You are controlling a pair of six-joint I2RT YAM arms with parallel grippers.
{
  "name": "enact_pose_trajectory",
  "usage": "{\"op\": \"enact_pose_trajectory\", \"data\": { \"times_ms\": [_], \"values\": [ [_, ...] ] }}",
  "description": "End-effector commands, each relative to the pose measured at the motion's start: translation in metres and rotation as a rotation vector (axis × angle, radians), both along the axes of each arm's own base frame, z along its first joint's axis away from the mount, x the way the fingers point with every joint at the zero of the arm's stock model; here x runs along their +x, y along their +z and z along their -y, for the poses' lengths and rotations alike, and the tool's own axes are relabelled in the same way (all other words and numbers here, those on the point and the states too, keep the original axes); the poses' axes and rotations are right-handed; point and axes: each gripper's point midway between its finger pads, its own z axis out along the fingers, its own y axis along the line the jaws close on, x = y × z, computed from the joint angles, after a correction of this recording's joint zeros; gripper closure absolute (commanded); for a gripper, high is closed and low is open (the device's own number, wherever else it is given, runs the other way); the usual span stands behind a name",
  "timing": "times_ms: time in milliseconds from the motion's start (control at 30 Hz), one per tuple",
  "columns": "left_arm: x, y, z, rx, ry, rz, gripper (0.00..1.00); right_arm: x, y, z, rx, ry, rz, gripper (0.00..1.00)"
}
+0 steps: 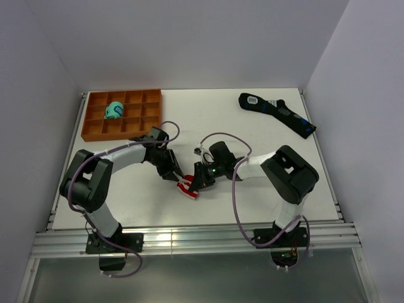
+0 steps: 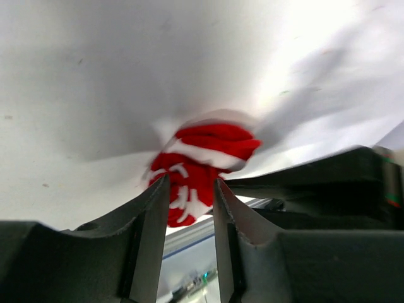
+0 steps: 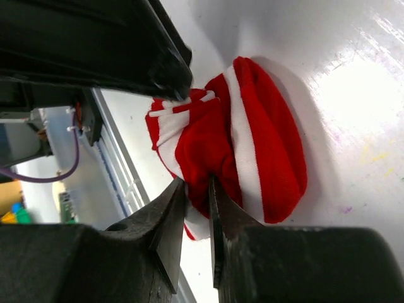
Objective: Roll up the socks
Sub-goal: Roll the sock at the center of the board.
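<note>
The small red-and-white striped fabric socks lie bunched on the white tabletop; the right hand pinches a fold, the left hand straddles them half-open, grip unclear. If either lets go, the roll could spring loose. The orange compartmented tray holds one teal sock bundle.

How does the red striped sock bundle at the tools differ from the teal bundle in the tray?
The striped socks are red and white, the teal bundle mostly teal. The striped socks lie on the table, the teal bundle in an orange tray compartment. The right tool pinches the striped socks; the teal bundle sits untouched. Both are bunched up.
</note>
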Motion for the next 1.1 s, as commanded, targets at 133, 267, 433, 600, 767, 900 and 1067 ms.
{"op": "enact_pose_trajectory", "data": {
  "times_ms": [133, 267, 433, 600, 767, 900, 1067],
  "values": [
    [0.03, 0.03, -0.002, -0.023, 0.012, 0.225, 0.59, -0.037, -0.068, 0.054, -0.306, -0.019, -0.24, 0.8],
    [0.028, 0.037, -0.008, -0.027, -0.037, 0.341, 0.58, -0.032, -0.065, 0.052, -0.322, -0.015, -0.268, 0.8],
    [0.016, 0.035, -0.02, 0.009, -0.047, 0.421, 0.56, -0.038, -0.064, 0.056, -0.363, 0.012, -0.332, 0.8],
    [0.002, 0.031, -0.017, -0.014, -0.075, 0.475, 0.55, -0.043, -0.065, 0.062, -0.386, 0.039, -0.385, 0.8],
    [-0.011, 0.035, 0.0, -0.056, -0.131, 0.55, 0.54, -0.046, -0.065, 0.065, -0.397, 0.047, -0.417, 0.8],
    [-0.019, 0.029, 0.003, -0.099, -0.142, 0.547, 0.52, -0.046, -0.064, 0.065, -0.4, 0.049, -0.428, 0.8],
    [-0.032, 0.036, 0.013, -0.174, -0.201, 0.6, 0.51, -0.044, -0.064, 0.065, -0.4, 0.05, -0.437, 0.8]
  ]
}}
